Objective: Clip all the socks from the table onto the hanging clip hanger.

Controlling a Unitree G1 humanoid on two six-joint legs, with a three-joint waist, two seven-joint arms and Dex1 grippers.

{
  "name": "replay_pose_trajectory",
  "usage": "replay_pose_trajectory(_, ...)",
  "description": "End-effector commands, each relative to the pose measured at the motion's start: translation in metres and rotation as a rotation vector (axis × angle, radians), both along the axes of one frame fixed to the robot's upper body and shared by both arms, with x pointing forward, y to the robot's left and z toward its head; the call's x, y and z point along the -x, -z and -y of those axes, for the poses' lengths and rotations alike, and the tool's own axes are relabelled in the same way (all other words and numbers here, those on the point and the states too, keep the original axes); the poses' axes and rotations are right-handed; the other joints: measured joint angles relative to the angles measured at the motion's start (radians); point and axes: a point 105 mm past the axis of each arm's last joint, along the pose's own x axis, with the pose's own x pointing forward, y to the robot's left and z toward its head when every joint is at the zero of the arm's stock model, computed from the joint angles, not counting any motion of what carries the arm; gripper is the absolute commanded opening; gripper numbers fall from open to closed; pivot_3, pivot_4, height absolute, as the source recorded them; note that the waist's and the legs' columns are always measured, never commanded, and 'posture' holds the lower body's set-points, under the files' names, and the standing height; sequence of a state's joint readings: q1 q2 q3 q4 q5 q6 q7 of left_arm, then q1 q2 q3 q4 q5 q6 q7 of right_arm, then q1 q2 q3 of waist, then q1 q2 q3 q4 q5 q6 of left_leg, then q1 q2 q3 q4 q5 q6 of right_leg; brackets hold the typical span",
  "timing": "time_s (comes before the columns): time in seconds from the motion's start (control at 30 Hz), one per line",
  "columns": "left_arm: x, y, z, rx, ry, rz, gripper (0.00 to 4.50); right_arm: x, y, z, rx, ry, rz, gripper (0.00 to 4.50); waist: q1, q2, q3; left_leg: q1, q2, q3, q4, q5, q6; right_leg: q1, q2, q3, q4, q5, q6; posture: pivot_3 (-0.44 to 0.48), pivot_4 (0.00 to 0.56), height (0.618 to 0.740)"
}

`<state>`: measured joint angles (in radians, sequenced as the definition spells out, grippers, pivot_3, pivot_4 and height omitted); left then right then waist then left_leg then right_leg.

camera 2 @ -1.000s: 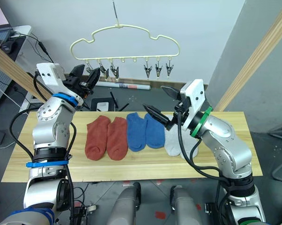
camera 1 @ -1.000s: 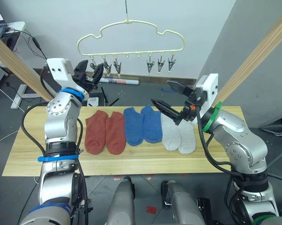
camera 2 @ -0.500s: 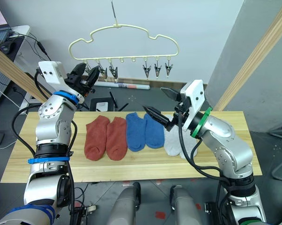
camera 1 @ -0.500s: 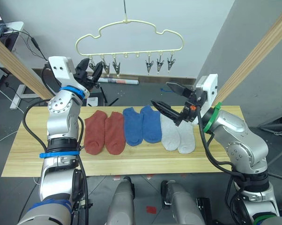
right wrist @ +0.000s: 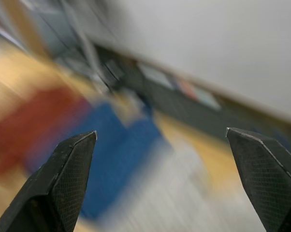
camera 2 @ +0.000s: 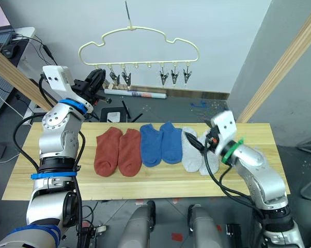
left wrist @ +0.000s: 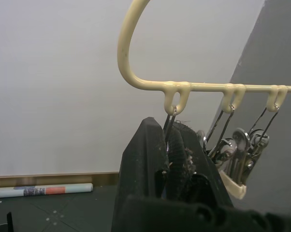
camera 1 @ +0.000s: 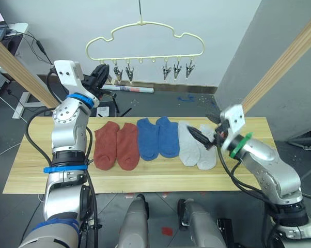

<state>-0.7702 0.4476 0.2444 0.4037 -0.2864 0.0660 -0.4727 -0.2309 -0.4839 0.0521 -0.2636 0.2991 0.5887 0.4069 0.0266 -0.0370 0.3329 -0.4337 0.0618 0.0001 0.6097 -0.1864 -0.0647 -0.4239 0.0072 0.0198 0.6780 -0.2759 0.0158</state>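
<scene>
Gripping leftmost clip (left wrist: 170, 126): left end effector (left wrist: 170, 159); right end effector (right wrist: 165, 186) agape over grey socks (camera 1: 196, 146).

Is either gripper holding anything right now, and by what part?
The left gripper pinches the end clip of the clip hanger. The right gripper is open, holding nothing.

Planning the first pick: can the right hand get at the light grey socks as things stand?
Probably yes: the right hand is open just above the grey socks, which lie flat and uncovered on the table.
</scene>
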Motion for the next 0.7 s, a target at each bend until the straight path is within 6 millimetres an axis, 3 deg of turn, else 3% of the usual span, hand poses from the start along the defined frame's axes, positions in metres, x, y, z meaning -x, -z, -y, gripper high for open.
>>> replay_pose_trajectory(0.03, 0.005, -0.010, 0.001, -0.013, 0.015, 0.027, 0.00, -0.013, 0.016, 0.008, 0.047, 0.083, -0.015, 4.48, -0.006, 0.001, 0.002, 0.000, 0.000, 0.000, 0.000, 0.001, -0.001, 0.000, 0.000, 0.000, 0.000, 0.000, 0.000, 0.103, 0.376, 0.740)
replay_pose_trajectory(0.33, 0.006, -0.006, 0.006, -0.021, 0.038, 0.009, 0.00, -0.048, 0.037, 0.007, 0.014, 0.168, -0.044, 4.48, -0.010, 0.001, 0.005, 0.000, 0.002, -0.001, -0.001, 0.001, -0.002, -0.002, 0.005, 0.000, 0.002, 0.000, 0.000, 0.109, 0.372, 0.740)
replay_pose_trajectory(0.67, 0.009, -0.005, 0.006, -0.029, 0.042, 0.002, 0.00, -0.045, 0.084, -0.006, 0.189, 0.079, -0.194, 4.48, -0.004, 0.001, 0.006, 0.000, 0.001, -0.001, -0.001, 0.001, -0.002, -0.001, 0.004, 0.000, 0.001, 0.000, 0.000, 0.130, 0.367, 0.740)
replay_pose_trajectory(0.7, 0.010, -0.005, 0.006, -0.030, 0.042, 0.002, 0.00, -0.043, 0.086, -0.007, 0.184, 0.077, -0.208, 4.31, -0.004, 0.001, 0.006, 0.000, 0.002, -0.001, -0.001, 0.001, -0.002, -0.001, 0.004, 0.000, 0.002, 0.000, 0.000, 0.137, 0.367, 0.740)
